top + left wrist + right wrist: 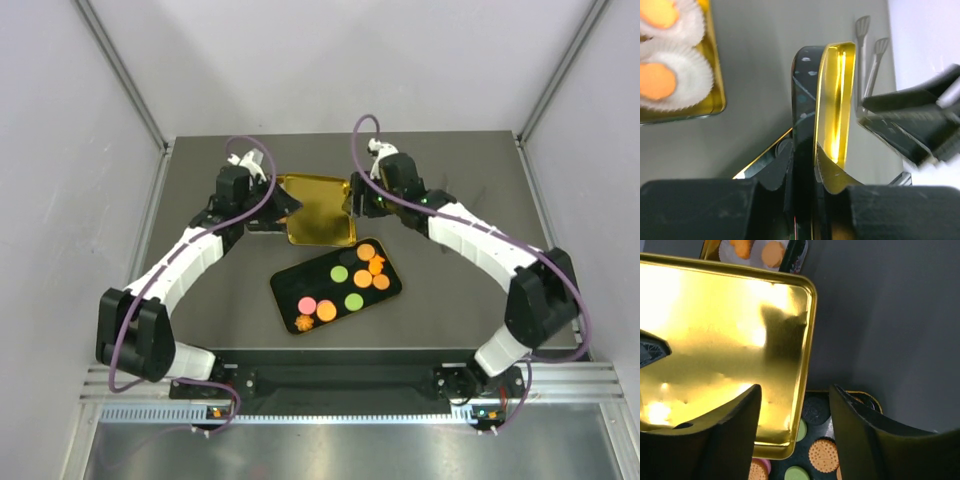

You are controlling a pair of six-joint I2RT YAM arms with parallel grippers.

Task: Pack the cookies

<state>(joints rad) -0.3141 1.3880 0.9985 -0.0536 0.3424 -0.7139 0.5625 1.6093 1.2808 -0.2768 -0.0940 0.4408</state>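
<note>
**Two arms at a gold lid, cookies waiting on a tray**

Seen from above, a shiny gold lid (318, 212) sits between the two arms at the middle of the grey worktop (440, 300), gold side towards the camera. The left pincer (807, 170) is clamped tight on the lid's rim, with the lid edge-on between its fingers. The right pincer (795, 387) is at the opposite edge with its fingers spread wide, gripping nothing.

Most of the cookies (339, 273), orange, green and pink, lie loose on a black tray (295, 283) just on the near side of the lid. A few orange ones sit in white paper cups (690, 65) inside a gold tin (715, 75), which shows best in the wrist views. Tongs (867, 55) lie on the worktop to the right of the lid.

The step looks like getting the lid out of the way so the tin can be filled. One corner seems to hang over the tray, though its height cannot be judged. To do it well:

- Carry the lid level, with a firm grip on the rim.
- Steer it away from the tray and the tongs.
- Lay it flat on bare worktop before letting go.
- The right pincer should either close squarely on the far rim or stand off.
</note>
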